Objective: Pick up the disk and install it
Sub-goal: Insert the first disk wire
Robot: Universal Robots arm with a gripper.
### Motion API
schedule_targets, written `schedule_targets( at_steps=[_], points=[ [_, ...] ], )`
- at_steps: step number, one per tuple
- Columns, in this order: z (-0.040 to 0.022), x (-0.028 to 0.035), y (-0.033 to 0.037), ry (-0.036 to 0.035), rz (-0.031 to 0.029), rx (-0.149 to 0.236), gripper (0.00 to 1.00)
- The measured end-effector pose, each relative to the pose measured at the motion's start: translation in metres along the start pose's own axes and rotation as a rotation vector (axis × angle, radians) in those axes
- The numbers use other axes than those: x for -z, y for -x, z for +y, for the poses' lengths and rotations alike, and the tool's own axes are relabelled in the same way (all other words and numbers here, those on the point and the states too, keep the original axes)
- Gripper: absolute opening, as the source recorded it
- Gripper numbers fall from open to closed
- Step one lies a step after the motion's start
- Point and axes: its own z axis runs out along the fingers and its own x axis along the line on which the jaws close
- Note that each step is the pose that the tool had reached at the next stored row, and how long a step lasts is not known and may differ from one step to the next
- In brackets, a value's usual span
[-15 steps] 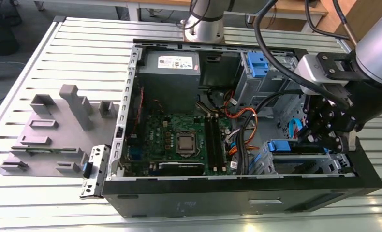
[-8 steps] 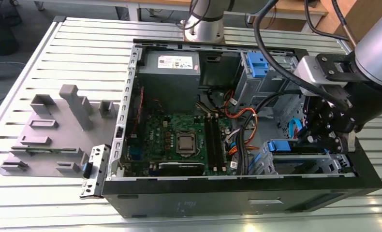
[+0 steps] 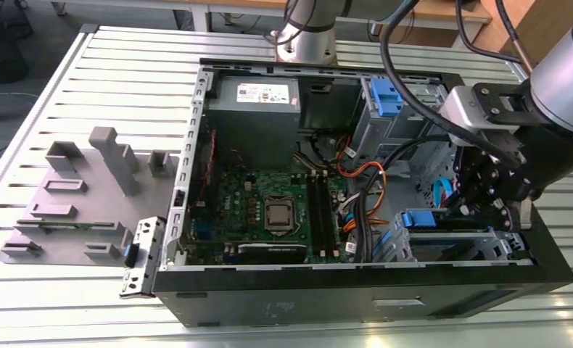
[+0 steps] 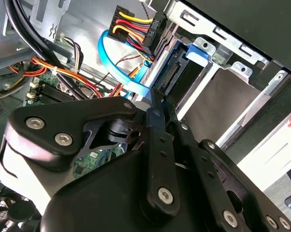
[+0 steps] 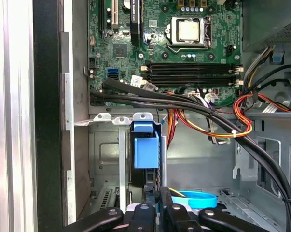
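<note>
The disk (image 3: 429,220) sits slotted on edge in the metal drive cage (image 3: 460,243) at the corner of the open computer case on the exterior view's right. Its blue carrier bracket (image 5: 145,145) stands between the cage rails, and its connector edge (image 4: 173,72) and blue tab (image 4: 197,53) show past the fingers. My gripper (image 3: 475,201) hangs just above the cage, close to the disk's rear end. Its black fingers (image 4: 157,108) are pressed together with nothing between them, and their tips (image 5: 159,195) sit right behind the bracket.
A blue data cable (image 4: 110,55) and bundled power wires (image 5: 217,123) run beside the gripper. The green motherboard (image 3: 267,206), a grey power supply (image 3: 257,98) and a second blue carrier (image 3: 384,98) lie in the case. Grey fixtures (image 3: 74,196) stand on the slatted table at the exterior view's left.
</note>
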Motion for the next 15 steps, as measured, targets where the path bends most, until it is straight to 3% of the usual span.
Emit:
schedule_targets(
  at_steps=[15],
  points=[
    [0.0001,-0.0054,-0.0004,0.0,0.0002,0.0,0.16]
  ],
)
